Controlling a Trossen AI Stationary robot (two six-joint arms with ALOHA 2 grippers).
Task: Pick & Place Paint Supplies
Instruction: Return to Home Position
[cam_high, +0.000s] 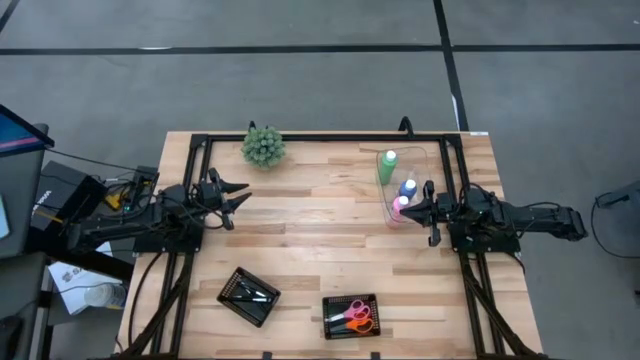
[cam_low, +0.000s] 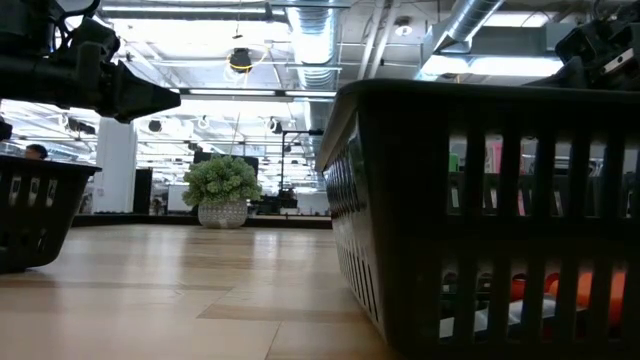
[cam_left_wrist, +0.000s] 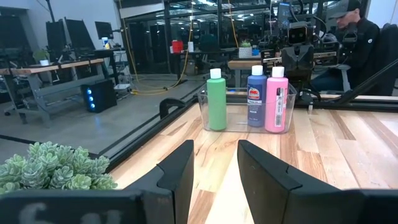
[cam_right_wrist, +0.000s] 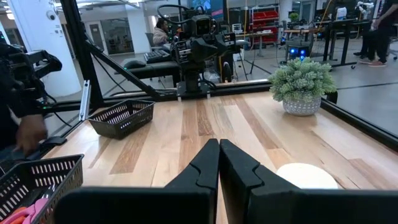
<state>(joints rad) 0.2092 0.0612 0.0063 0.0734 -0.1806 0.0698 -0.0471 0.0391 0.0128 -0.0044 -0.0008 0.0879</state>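
Three white-capped bottles, green (cam_high: 387, 166), blue (cam_high: 407, 187) and pink (cam_high: 400, 206), stand upright in a clear bin (cam_left_wrist: 245, 118) at the table's far right. Thin brushes (cam_high: 250, 294) lie in a black tray at the near left. Pink and orange scissors (cam_high: 355, 315) lie in a second black tray beside it. My left gripper (cam_high: 240, 197) hovers open at the table's left side, pointing level toward the bottles (cam_left_wrist: 255, 96), with nothing between its fingers (cam_left_wrist: 214, 168). My right gripper (cam_high: 412, 211) is shut (cam_right_wrist: 219, 155), level, right beside the pink bottle, pointing left across the table.
A bushy green plant ball (cam_high: 263, 146) in a pot stands at the far edge, left of centre. The scissors tray (cam_low: 480, 220) fills the low view's right half, and the brush tray (cam_low: 35, 205) shows at its left. Bare wood lies between the two arms. People show in the room beyond.
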